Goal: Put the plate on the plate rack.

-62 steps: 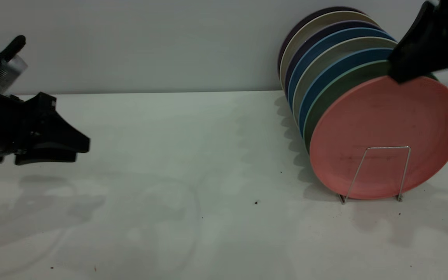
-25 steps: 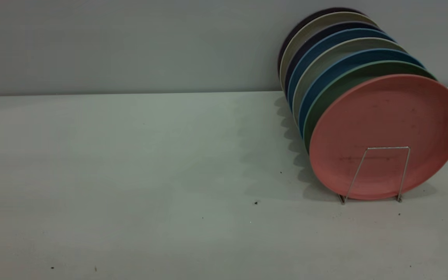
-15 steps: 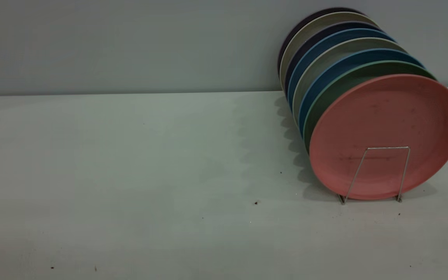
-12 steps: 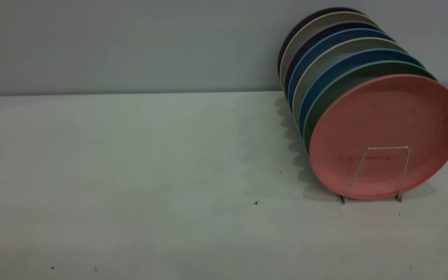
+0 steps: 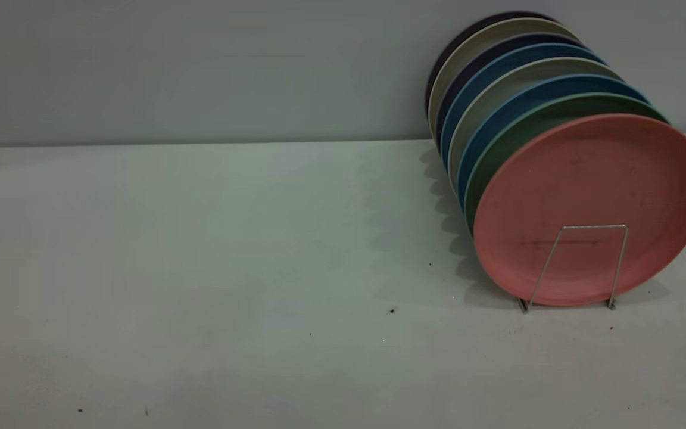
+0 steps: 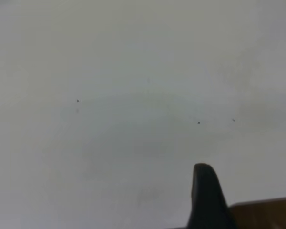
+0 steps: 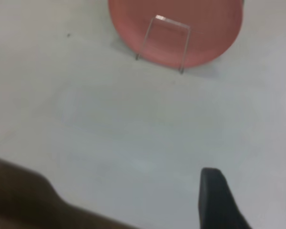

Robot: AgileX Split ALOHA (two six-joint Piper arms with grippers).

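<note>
Right wrist view: plate point(image 7: 200, 28) racked, well apart from open right fingers point(image 7: 219, 198)

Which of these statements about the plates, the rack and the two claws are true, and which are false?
1. The pink plate stands at the front of the row. True.
2. A claw grips the pink plate's top edge. False: nothing touches it.
3. The wire rack loop rises higher than the plates. False: it is lower.
4. A green plate stands directly behind the pink one. True.
5. Both arms show in the exterior view. False: neither does.
</note>
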